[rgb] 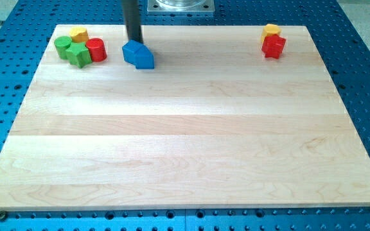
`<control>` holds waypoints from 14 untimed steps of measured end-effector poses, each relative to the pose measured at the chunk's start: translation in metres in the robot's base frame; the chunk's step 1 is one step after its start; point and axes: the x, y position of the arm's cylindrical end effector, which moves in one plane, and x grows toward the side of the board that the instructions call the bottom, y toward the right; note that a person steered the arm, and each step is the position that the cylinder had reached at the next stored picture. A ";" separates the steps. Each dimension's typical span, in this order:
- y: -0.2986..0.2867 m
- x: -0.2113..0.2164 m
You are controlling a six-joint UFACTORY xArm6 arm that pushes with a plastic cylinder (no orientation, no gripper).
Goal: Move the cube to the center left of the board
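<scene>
The blue cube [138, 55] lies on the desk [185, 141], close to the desk's edge at the view's top and left of that edge's midpoint. One corner of the cube faces the view's bottom.

The end effector is a straight dark rod. It comes down from the view's top, directly above the cube in the view. My tip [132, 42] is at the cube's top-right side, touching it or just short of it; the view does not settle which. Whether the end effector is spread or pressed together cannot be told.

A cluster of four blocks lies to the view's left of the cube.
- The red cylinder [96, 49] is nearest the cube, apart from it, and stands upright.
- The near green block [79, 54] touches the cylinder on the side away from the cube.
- The far green block [63, 46] lies beyond the near one and touches it.
- The left yellow block [78, 33] lies behind the green pair, toward the view's top.

Two blocks lie well apart from the cube, to the view's right.
- The red block [274, 46] is about level with the cube.
- The right yellow block [272, 29] touches the red block on its side toward the view's top.

The desk rests on a blue perforated base [5, 19]. A grey metal mount [180, 5] shows at the view's top edge, up and to the right of the cube.
</scene>
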 end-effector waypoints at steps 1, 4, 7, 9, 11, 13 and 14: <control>-0.015 0.041; -0.034 0.064; 0.002 0.154; -0.038 0.184; -0.034 0.188; -0.097 0.158; -0.111 0.158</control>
